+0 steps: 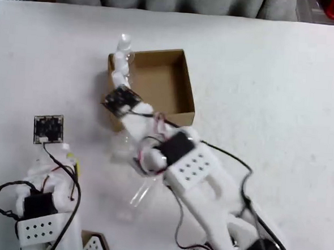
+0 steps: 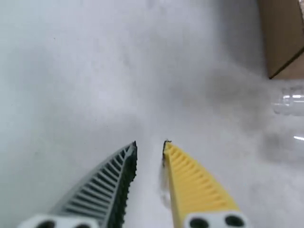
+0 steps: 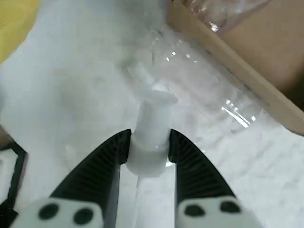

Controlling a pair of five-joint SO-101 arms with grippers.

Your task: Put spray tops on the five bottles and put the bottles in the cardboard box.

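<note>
**Right pincer (image 3: 149, 137) clamped on a white plastic spray top (image 3: 152, 118), nose-on to a bottle lying by the box.**

From where I stood, the two black fingers were closed on the spray top's collar, its head poking out past the fingertips toward a clear plastic bottle (image 3: 209, 95) that lay on its side on the white table (image 2: 95, 71), right against the outer wall of the brown cardboard box (image 3: 280, 52). I could not tell whether the top's head touched the bottle or stopped just short of it. A second clear bottle (image 3: 223, 12) sat inside the box. The left pincer (image 2: 149, 143), one finger grey and one yellow, hung over bare table well off to the side, its fingers a little apart with nothing between them.
</note>
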